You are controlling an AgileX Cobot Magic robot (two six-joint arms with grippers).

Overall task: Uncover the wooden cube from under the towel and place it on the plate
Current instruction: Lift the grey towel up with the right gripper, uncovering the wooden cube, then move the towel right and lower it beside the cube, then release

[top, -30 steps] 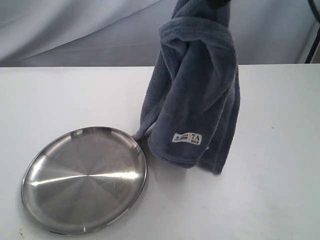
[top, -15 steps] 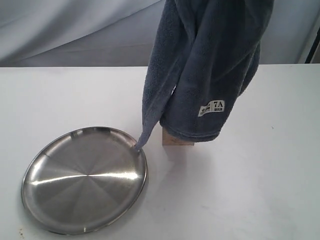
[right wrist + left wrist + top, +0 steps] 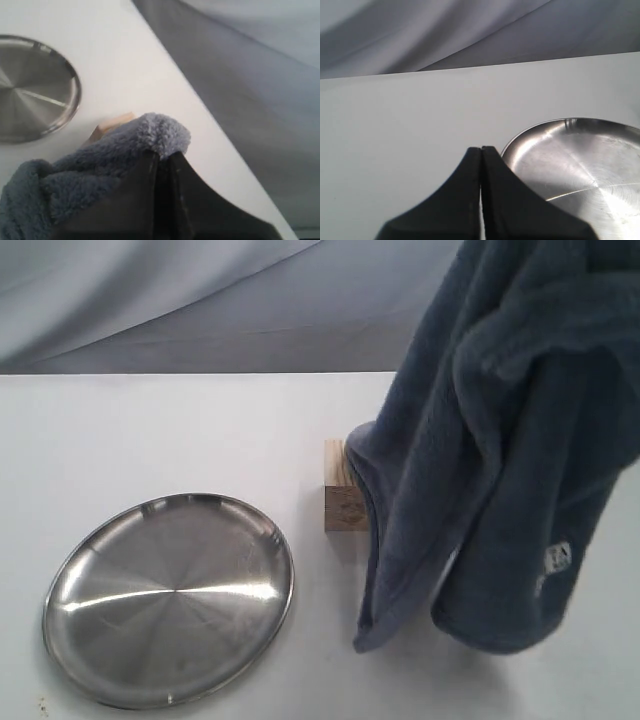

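The blue-grey towel (image 3: 500, 470) hangs in the air at the right of the exterior view, its white tag (image 3: 556, 558) low on the right. My right gripper (image 3: 163, 156) is shut on a fold of the towel (image 3: 160, 132); the gripper itself is out of the exterior view. The wooden cube (image 3: 342, 498) stands bare on the white table, its right side hidden behind the hanging cloth; a corner of the cube (image 3: 112, 125) peeks out beside the towel. The steel plate (image 3: 170, 595) lies to the cube's left. My left gripper (image 3: 481, 149) is shut and empty next to the plate (image 3: 580, 165).
The white table (image 3: 150, 430) ends at a far edge against a grey draped backdrop (image 3: 200, 300). The towel's lower hem (image 3: 375, 640) hangs close to the tabletop, right of the plate.
The towel has been lifted and swung to the right, off the plate's rim. The cube, hidden a second ago, now shows only in part. The plate has not moved.
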